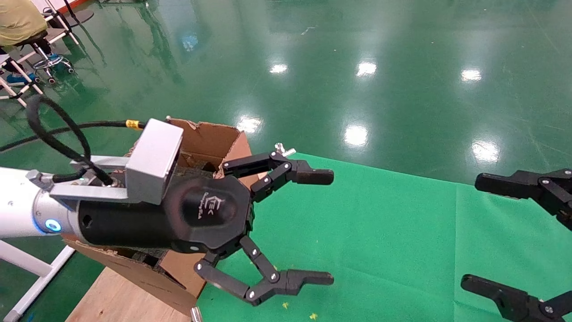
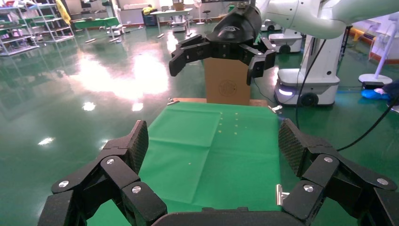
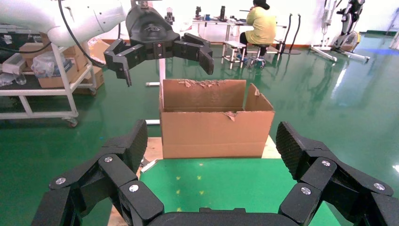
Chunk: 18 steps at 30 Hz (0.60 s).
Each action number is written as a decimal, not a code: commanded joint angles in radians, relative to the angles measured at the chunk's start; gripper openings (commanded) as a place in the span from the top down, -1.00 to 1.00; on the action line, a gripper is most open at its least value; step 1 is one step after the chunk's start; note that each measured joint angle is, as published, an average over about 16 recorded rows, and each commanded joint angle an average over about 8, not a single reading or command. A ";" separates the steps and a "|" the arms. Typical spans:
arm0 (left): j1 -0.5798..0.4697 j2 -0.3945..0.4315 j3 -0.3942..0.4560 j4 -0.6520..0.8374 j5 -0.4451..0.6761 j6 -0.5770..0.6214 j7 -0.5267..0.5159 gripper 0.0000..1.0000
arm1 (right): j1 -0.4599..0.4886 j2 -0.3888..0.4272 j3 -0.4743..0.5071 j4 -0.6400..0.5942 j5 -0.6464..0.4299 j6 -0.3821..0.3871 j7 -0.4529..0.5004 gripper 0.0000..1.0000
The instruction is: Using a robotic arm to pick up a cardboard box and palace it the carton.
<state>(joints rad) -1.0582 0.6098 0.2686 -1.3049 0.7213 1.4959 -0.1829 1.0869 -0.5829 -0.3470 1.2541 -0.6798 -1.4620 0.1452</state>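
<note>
The carton (image 1: 210,138), big and brown with ragged flaps, stands at the table's left end; the right wrist view shows it open-topped (image 3: 214,125). My left gripper (image 1: 330,227) on the white robotic arm (image 1: 18,210) hangs open in front of the carton over the green cloth (image 1: 380,232), nothing between its fingers (image 2: 214,141). In the left wrist view the narrow brown cardboard box (image 2: 227,87) stands upright at the cloth's far right end. My right gripper (image 1: 471,232) hovers open and empty just in front of that box (image 3: 211,141).
A metal clamp (image 1: 283,150) pins the cloth at the table's back edge. Bare wooden tabletop (image 1: 116,295) shows beside the carton. A seated person (image 3: 260,26), a trolley with boxes (image 3: 47,70) and another robot's base (image 2: 306,80) stand on the glossy green floor.
</note>
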 commanded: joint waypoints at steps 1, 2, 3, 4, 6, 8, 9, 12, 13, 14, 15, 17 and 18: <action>0.009 -0.001 -0.006 -0.012 -0.005 0.000 0.003 -1.00 | 0.000 0.000 0.000 0.000 0.000 0.000 0.000 -1.00; 0.008 -0.001 -0.005 -0.009 -0.005 0.000 0.002 -1.00 | 0.000 0.000 0.000 0.000 0.000 0.000 0.000 -1.00; 0.006 -0.001 -0.004 -0.007 -0.004 0.000 0.002 -1.00 | 0.000 0.000 0.000 0.000 0.000 0.000 0.000 -1.00; 0.004 -0.001 -0.003 -0.005 -0.003 0.000 0.001 -1.00 | 0.000 0.000 0.000 0.000 0.000 0.000 0.000 -1.00; 0.001 0.000 -0.001 0.000 -0.002 0.000 0.000 -1.00 | 0.000 0.000 0.000 0.000 0.000 0.000 0.000 -1.00; -0.002 0.000 0.001 0.003 0.000 0.000 0.000 -1.00 | 0.000 0.000 0.000 0.000 0.000 0.000 0.000 -1.00; -0.003 0.000 0.002 0.004 0.001 0.000 -0.001 -1.00 | 0.000 0.000 0.000 0.000 0.000 0.000 0.000 -1.00; -0.006 0.000 0.004 0.008 0.003 0.000 -0.002 -1.00 | 0.000 0.000 0.000 0.000 0.000 0.000 0.000 -1.00; -0.007 0.000 0.004 0.009 0.003 0.000 -0.002 -1.00 | 0.000 0.000 0.000 0.000 0.000 0.000 0.000 -1.00; -0.008 0.000 0.005 0.010 0.004 0.000 -0.002 -1.00 | 0.000 0.000 0.000 0.000 0.000 0.000 0.000 -1.00; -0.008 0.000 0.005 0.011 0.004 0.000 -0.003 -1.00 | 0.000 0.000 0.000 0.000 0.000 0.000 0.000 -1.00; -0.010 0.000 0.006 0.013 0.005 -0.001 -0.003 -1.00 | 0.000 0.000 0.000 0.000 0.000 0.000 0.000 -1.00; -0.010 0.000 0.007 0.014 0.005 -0.001 -0.003 -1.00 | 0.000 0.000 0.000 0.000 0.000 0.000 0.000 -1.00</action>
<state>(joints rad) -1.0680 0.6103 0.2752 -1.2917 0.7262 1.4954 -0.1859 1.0868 -0.5828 -0.3470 1.2540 -0.6797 -1.4619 0.1452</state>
